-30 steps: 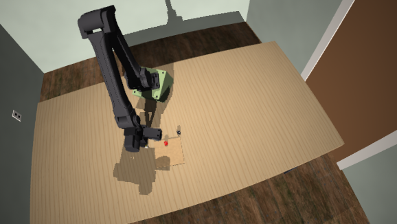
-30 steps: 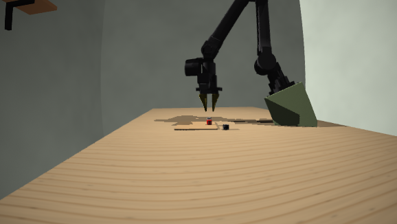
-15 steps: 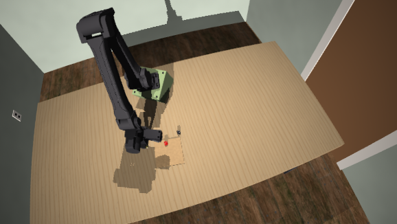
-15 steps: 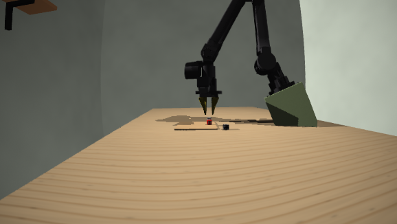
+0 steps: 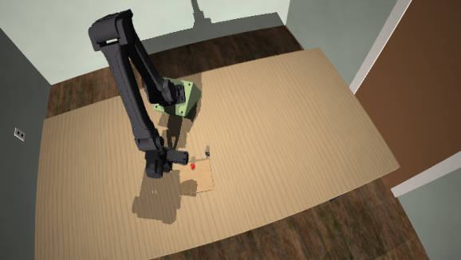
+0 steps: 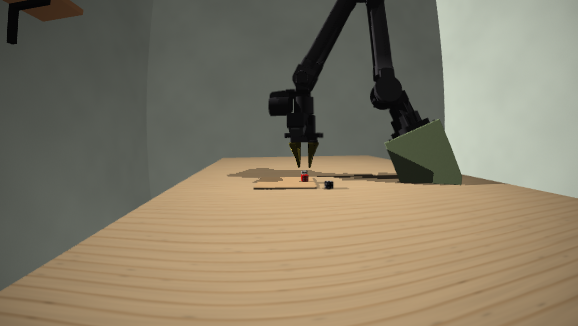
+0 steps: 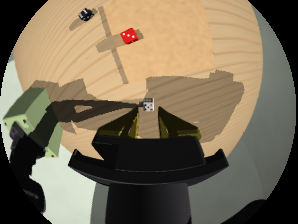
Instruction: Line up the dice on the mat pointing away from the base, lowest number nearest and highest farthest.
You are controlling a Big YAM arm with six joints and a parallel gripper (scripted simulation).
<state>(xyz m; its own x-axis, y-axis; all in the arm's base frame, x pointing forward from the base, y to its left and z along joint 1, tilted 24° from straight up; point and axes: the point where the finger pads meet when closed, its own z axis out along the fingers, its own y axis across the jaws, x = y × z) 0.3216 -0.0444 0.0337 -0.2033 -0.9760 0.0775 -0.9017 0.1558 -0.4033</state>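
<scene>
1. Wooden table [image 6: 200, 240] carries a tan mat [image 6: 280, 185]; the red die [image 6: 304, 176] sits near the middle of the mat's edge on the base side, and the black die [image 6: 328, 185] lies off the mat, just beyond that edge
2. The gripper [image 6: 304, 161] hangs partly open, grasping nothing
3. The white die [image 7: 149, 104] lies directly below, between the fingertips, apparently just off the mat's edge, in shadow
4. To pick it well, the arm likely should descend straight, straddle opposite faces squarely, and close gently so the die does not roll
</scene>
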